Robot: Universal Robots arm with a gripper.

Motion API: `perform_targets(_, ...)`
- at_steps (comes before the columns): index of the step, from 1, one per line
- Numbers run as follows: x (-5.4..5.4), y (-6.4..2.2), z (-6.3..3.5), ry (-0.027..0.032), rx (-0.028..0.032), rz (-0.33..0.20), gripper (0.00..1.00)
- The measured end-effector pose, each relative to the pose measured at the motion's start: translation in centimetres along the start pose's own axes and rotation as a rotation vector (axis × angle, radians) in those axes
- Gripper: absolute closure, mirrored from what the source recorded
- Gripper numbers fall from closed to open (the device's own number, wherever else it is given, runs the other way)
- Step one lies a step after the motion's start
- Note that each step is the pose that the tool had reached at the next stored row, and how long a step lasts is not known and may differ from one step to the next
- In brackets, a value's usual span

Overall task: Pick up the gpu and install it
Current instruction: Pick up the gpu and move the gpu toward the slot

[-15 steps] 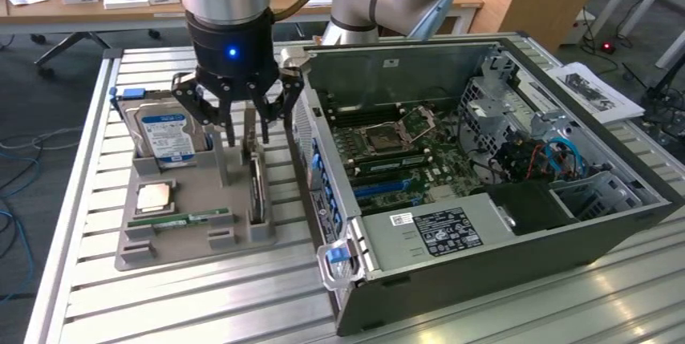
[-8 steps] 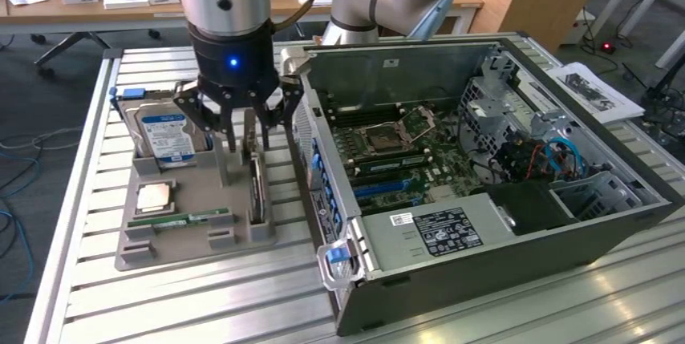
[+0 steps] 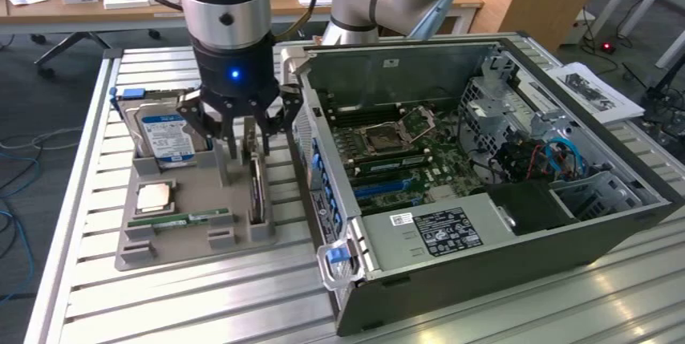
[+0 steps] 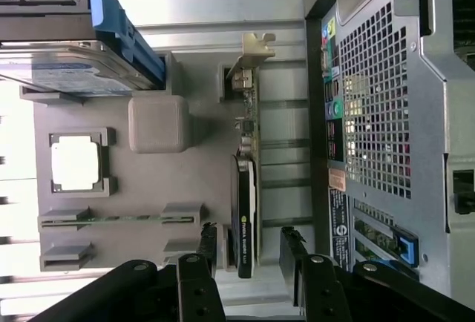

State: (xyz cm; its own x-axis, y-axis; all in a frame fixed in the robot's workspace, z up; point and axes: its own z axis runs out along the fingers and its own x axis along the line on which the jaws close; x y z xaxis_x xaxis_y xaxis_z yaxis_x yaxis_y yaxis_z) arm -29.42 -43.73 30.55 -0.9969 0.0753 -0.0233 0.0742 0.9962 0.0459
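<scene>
While vertical above the tray (image 3: pixel 188 256), end effector (image 3: pixel 244 153), fingers (image 4: pixel 293 255) apart, astride the gpu (image 3: pixel 257 192).

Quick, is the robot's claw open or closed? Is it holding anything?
Gripper: open, one finger on each side of the gpu, holding nothing.

Exterior view looks down obliquely, wrist view straight down closely; both share the tray (image 3: pixel 176 249) (image 4: pixel 204 155).
</scene>
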Motion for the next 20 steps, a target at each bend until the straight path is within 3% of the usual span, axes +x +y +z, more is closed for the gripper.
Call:
perform_targets(13,0.0,-0.08,2.05,-0.0001,-0.0001,0.0,0.53)
perform_targets(20,0.1,-0.09,2.2,0.0,0.0,0.0,0.53)
